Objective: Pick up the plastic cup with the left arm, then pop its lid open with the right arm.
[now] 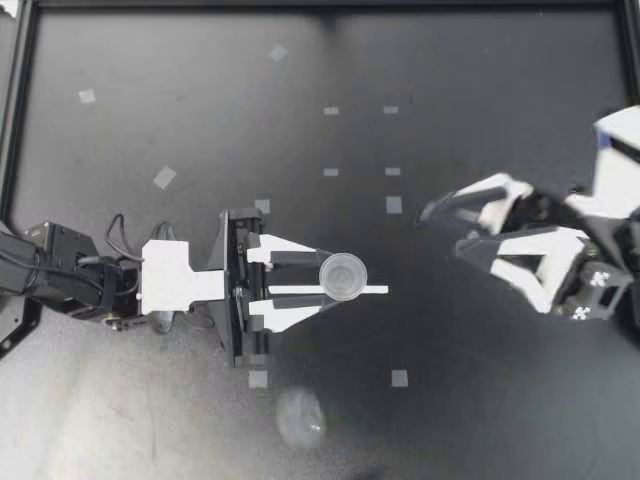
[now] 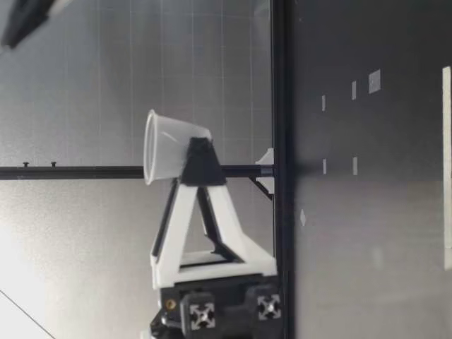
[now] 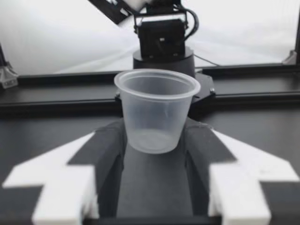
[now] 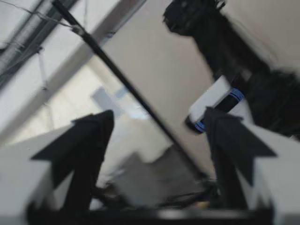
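Note:
My left gripper (image 1: 333,273) reaches in from the left and is shut on a small clear plastic cup (image 1: 345,277). The cup (image 2: 168,145) is held well above the table, mouth up and slightly tilted, with the gripper (image 2: 202,161) clamping its lower half. In the left wrist view the empty cup (image 3: 157,110) sits between both fingers (image 3: 107,150). My right gripper (image 1: 442,230) hovers at the right, open, with its tips pointing toward the cup and a wide gap between them. The right gripper (image 4: 154,126) has nothing between its fingers.
A second translucent object (image 1: 300,418), blurred, lies on the table near the front edge, below the left gripper. Small tape squares (image 1: 394,204) dot the black table. A black frame rail (image 1: 320,5) runs along the back edge.

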